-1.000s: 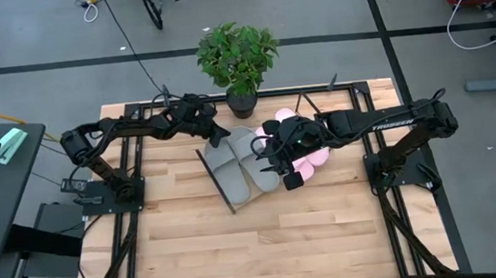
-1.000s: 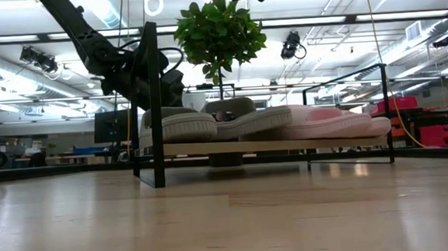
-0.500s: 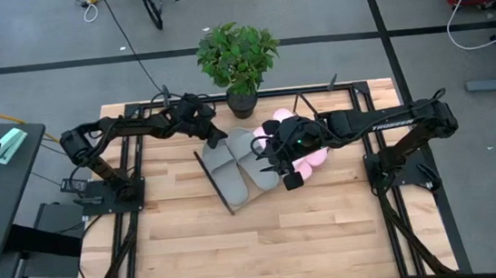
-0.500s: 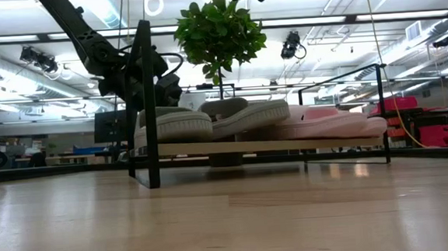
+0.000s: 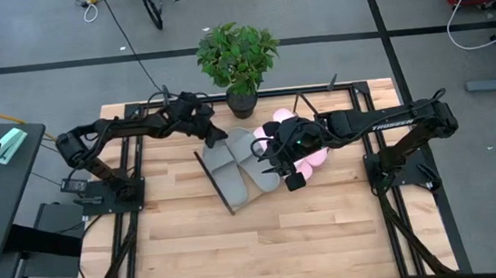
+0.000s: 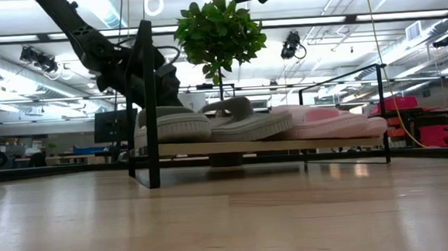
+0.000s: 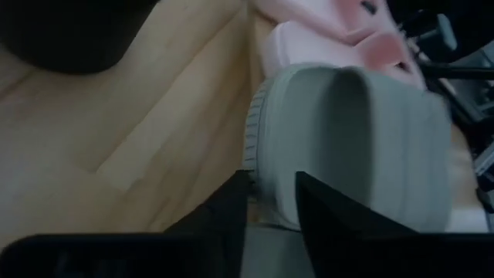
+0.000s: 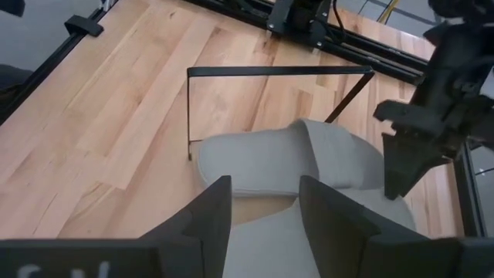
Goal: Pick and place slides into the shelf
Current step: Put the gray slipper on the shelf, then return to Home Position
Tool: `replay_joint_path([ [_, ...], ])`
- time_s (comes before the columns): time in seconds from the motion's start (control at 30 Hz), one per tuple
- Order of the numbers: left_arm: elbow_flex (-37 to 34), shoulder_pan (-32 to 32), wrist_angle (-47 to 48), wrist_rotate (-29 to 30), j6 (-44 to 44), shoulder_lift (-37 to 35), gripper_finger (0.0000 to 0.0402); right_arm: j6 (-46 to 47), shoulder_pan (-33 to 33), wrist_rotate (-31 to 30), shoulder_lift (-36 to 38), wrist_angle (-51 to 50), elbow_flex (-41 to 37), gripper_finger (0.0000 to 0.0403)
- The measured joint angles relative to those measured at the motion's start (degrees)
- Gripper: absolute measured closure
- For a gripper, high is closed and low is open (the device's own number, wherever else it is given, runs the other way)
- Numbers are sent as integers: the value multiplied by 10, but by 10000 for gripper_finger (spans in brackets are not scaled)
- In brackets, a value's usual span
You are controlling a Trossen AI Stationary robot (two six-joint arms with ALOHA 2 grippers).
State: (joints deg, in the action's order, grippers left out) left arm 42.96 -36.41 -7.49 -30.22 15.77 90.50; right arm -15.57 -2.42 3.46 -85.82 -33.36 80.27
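Two grey slides (image 5: 223, 164) (image 5: 256, 166) and the pale pink pair (image 5: 310, 156) lie side by side on the slanted shelf (image 5: 229, 198), seen edge-on in the low view as a board (image 6: 272, 144). My left gripper (image 5: 217, 135) is at the far end of the grey slides, opening at one. My right gripper (image 5: 280, 163) hangs open over the grey slide (image 8: 293, 162) beside the pink pair. Its fingers stand to either side of grey foam, and I cannot tell whether they touch it. My left gripper is opening its two fingers at a grey slide's far end. The fingers come slanting down from the table's far left. The slide lies flat on the shelf board.
A potted plant (image 5: 237, 53) stands at the table's far edge, just behind the shelf. The shelf's black wire frame (image 8: 278, 71) rises around the board. Bare wooden tabletop (image 5: 258, 247) lies toward the near edge.
The grey slide beside the pink pair tipped up at one end, then settled flat on the board. My left gripper drew slightly toward the table's left. The grey slide by its fingers and the shelf's corner post shifted a little that way.
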Motion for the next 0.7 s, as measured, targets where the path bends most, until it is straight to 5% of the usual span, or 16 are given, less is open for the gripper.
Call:
replay_joint_path([
  [0.4,0,-11,22,-2,12,-86,156,-1,0,0,0,0,0,245],
  [0.7,0,-8,103,16,0,-194,150,-5,6,-5,0,-12,0,245],
])
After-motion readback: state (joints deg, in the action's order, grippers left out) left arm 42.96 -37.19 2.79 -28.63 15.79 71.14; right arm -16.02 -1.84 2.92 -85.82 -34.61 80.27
